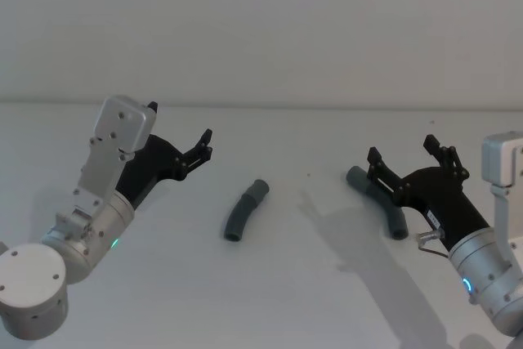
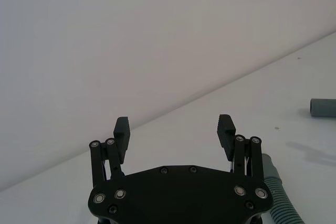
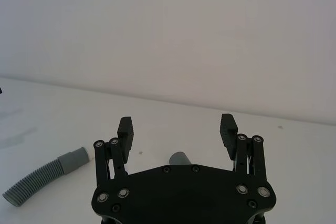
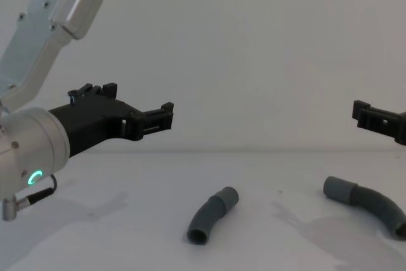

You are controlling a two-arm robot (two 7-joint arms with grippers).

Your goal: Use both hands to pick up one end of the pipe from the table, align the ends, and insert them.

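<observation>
Left of the short curved dark-grey ribbed hose piece lying on the plain white table, holding the black left gripper raised, fingers apart. Right of it, hovering the black right gripper, fingers parted, over a second matching hose.

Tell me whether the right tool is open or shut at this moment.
Open. The right tool has its two fingers wide apart and grips nothing; the nearby hose piece lies on the table.
</observation>
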